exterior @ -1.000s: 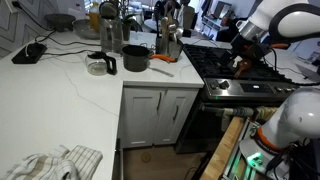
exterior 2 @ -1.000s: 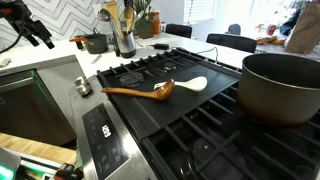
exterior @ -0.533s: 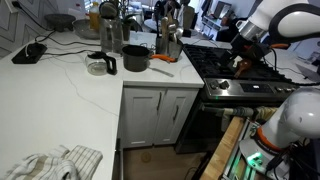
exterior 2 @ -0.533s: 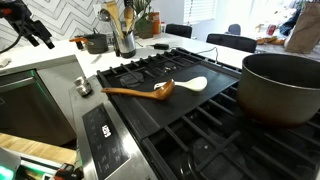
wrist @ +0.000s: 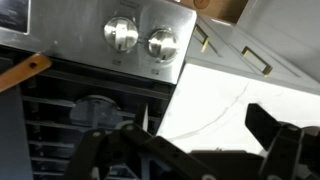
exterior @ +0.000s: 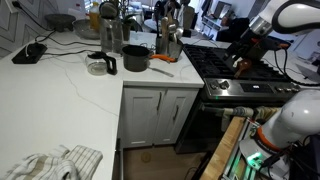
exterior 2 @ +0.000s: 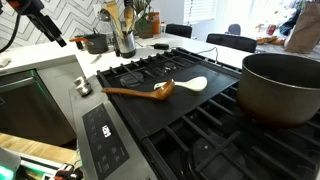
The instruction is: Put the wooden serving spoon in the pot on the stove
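Your black gripper [wrist: 190, 150], jaws spread and empty, long wooden serving spoon [exterior 2: 160, 89] flat on black-grated gas stove [exterior 2: 200, 125], large dark metal pot [exterior 2: 282, 85] to its right

spoon [exterior 2: 150, 91]: smooth wood | pot [exterior 2: 283, 85]: dark matt metal | stove front [wrist: 70, 30]: brushed steel | grates [exterior 2: 215, 125]: matt black

Arm [exterior: 293, 14]: glossy white, rounded links, dark bands at joints. Bulky white base link [exterior: 287, 118] in an exterior view. Gripper [wrist: 180, 138]: matte black, angular linkage fingers [wrist: 104, 152], silhouetted in wrist view.
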Robot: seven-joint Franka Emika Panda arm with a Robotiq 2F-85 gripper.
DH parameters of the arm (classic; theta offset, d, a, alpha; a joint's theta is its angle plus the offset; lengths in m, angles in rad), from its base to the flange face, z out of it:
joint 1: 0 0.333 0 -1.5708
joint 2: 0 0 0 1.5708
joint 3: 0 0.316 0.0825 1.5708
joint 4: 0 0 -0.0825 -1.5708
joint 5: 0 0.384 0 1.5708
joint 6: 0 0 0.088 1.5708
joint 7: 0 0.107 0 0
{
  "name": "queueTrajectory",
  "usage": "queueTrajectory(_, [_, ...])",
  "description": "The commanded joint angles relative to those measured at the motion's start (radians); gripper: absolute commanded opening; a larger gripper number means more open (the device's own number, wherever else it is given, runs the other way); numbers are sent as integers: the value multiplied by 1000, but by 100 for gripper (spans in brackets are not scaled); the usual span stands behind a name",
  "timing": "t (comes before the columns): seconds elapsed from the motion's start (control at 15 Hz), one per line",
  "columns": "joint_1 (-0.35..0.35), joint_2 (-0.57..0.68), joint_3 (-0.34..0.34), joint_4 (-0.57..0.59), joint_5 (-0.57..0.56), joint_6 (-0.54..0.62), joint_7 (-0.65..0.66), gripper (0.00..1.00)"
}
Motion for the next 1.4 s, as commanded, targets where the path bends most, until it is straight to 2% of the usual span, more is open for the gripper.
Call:
queueTrajectory(0.0, [-123,81,-94,51,-41,8,21,100])
queueTrajectory(0.33, [-254,212,-202,114,-35,41,63,100])
queueTrajectory(0.6, [-311,359,-257,181,-9,82,134,100])
queueTrajectory(0.93, [-318,555,-306,292,59,119,175,100])
queueTrajectory(1.0, [-334,446,-276,228,23,100,162,100])
queueTrajectory(1.33, [-327,545,-291,285,48,110,166,100])
